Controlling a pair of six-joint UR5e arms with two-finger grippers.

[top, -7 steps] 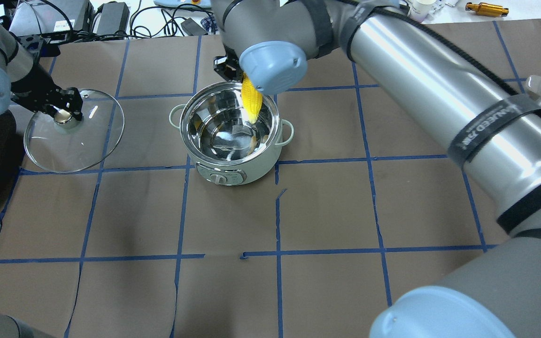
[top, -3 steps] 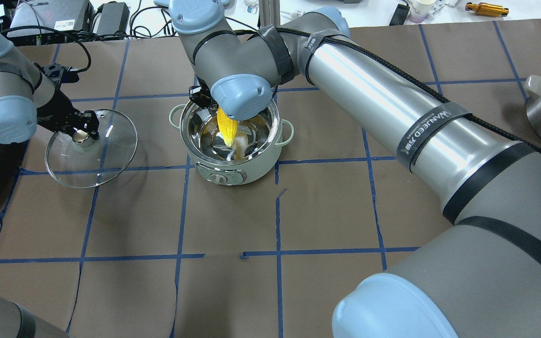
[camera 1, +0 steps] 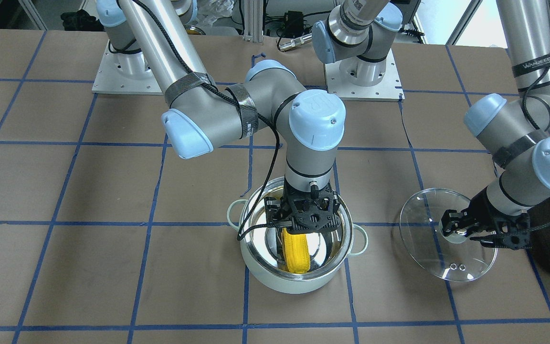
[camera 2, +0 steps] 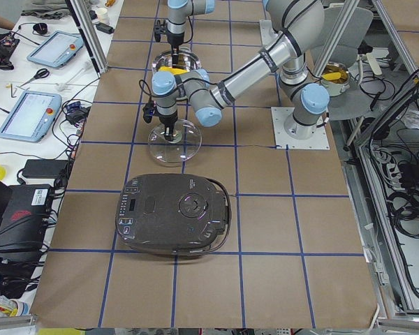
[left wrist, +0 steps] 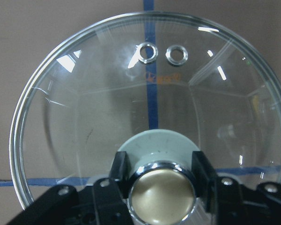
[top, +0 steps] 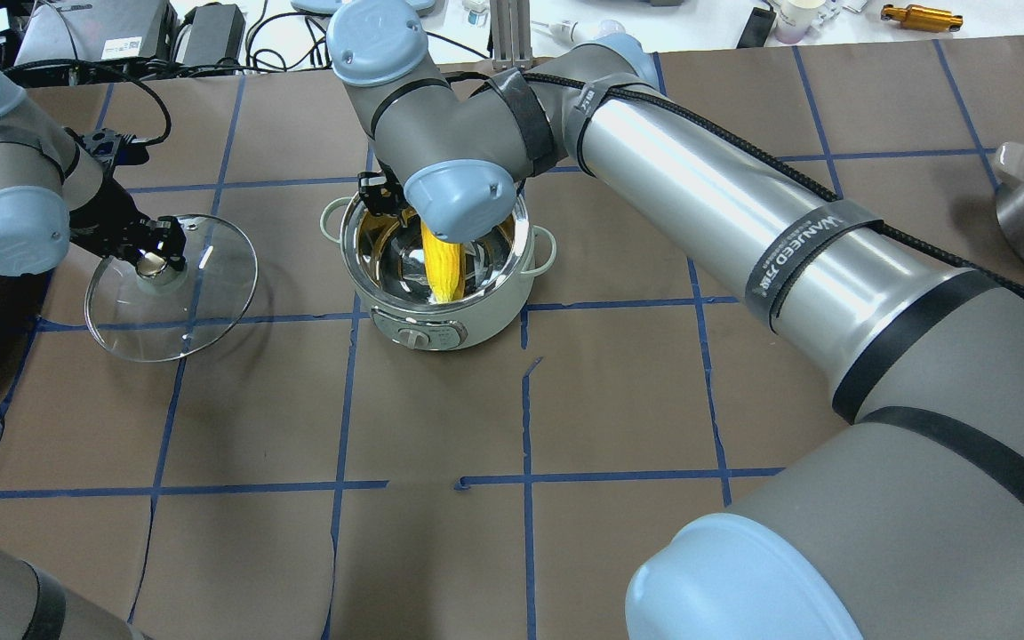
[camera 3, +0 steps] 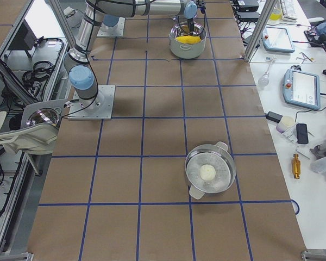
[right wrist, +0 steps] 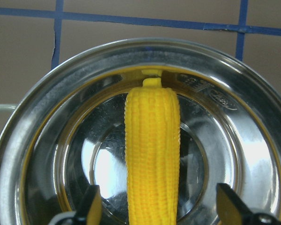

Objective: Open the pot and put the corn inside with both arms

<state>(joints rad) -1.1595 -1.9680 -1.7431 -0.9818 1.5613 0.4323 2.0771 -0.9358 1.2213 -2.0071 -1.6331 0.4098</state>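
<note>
Corn (right wrist: pixel 152 150) is dropping lower into the pot (camera 1: pixel 299 284) now; I'm seeing right gripper (right wrist: pixel 159 204) fingers spreading wide, left gripper (left wrist: pixel 161 164) fingers clamping the lid knob (left wrist: pixel 163 194).

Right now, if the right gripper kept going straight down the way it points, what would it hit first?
Probably the corn, which lies in the pot between the right gripper's open fingers. The fingers might straddle it and meet the pot's steel floor instead; depth is unclear.

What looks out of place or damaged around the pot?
Nothing is spilled. The corn lies in the pot, tip at its wall, the right gripper open around it. Only the brown table cover shows a short tear near the pot.
</note>
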